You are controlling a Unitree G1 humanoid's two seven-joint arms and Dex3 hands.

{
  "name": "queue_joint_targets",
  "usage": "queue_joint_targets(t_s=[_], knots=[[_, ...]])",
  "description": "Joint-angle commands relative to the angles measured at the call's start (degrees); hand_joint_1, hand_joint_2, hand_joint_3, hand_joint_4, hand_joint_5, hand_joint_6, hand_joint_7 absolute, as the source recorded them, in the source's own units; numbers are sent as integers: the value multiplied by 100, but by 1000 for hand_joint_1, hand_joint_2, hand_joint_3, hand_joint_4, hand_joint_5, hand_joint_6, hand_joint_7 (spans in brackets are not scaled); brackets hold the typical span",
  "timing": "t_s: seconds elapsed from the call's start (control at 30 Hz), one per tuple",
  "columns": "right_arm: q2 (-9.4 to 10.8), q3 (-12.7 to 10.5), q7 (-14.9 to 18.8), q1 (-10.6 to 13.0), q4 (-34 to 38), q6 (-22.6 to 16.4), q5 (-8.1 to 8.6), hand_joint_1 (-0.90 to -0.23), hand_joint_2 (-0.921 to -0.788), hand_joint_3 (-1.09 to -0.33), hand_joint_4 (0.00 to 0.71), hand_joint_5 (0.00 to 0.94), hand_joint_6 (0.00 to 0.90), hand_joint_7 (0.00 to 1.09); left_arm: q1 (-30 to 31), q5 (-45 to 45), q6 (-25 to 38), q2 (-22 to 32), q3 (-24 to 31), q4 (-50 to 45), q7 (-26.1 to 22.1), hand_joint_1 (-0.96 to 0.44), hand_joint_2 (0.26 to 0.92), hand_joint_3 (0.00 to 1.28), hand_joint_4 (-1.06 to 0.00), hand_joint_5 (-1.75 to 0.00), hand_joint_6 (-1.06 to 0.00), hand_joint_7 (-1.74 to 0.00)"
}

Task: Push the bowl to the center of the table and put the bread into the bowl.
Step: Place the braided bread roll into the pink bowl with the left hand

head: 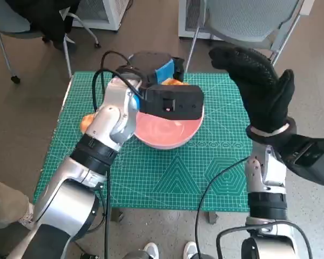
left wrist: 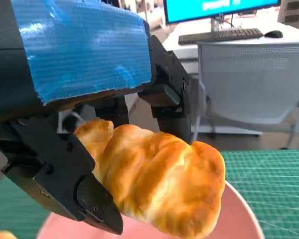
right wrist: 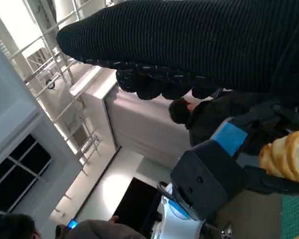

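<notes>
My left hand has its black fingers closed round the bread, a golden, ridged loaf that looks like a croissant, with one finger under it and others gripping it from behind. In the left wrist view the bread hangs just above the pink bowl, clear of its inner surface as far as I can tell. From my head view the same hand sits over the far rim of the bowl, and only a sliver of the bread shows beside the blue tape. The bowl stands near the middle of the green cutting mat that covers the counter. A second orange piece lies on the mat by my left forearm, partly hidden. My right hand is raised above the right side of the counter, gloved fingers spread and holding nothing. Grey mesh chairs stand beyond the counter.
</notes>
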Motion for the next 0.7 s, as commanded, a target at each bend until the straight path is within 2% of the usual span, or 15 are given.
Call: queue_joint_targets(t_s=[0.03, 0.07, 0.1, 0.2, 0.3, 0.5, 0.7], knots=[[6, 19, -75, 160, -3, 41, -63, -717, -921, -776, 49, 1, 0, 250, -132, -236, 132, 71, 36, -147, -582, 75, 831, 152, -290, -767, -236, -553], [8, 22, -83, 160, -1, 38, -66, -716, -921, -775, 49, 1, 0, 250, -132, -259, 146, 86, 30, -161, -670, -11, 800, 125, -185, -490, -180, -429], [11, 24, -91, 158, 2, 36, -71, -715, -921, -775, 49, 1, 0, 251, -131, -274, 138, 111, 18, -173, -755, -65, 780, 107, -118, -313, -145, -349], [20, 28, -115, 147, 23, 25, -90, -713, -921, -776, 49, 1, -1, 251, -121, -287, 123, 193, -38, -220, -957, -219, 749, 75, -38, -102, -87, -234], [25, 31, -130, 139, 41, 15, -103, -712, -921, -776, 49, 1, -1, 250, -79, -253, 79, 246, -65, -288, -952, -302, 740, 59, -12, -33, -66, -187], [57, 49, -156, 132, 55, -9, -127, -712, -921, -777, 48, 0, -1, 249, -17, -152, 26, 322, -138, -356, -778, -408, 742, 42, 0, -3, -72, -159], [91, 74, -159, 133, 72, -29, -126, -711, -921, -779, 46, 0, 0, 249, 122, -185, 107, 451, -68, -694, -800, -459, 748, 32, 1, 1, -83, -146]])
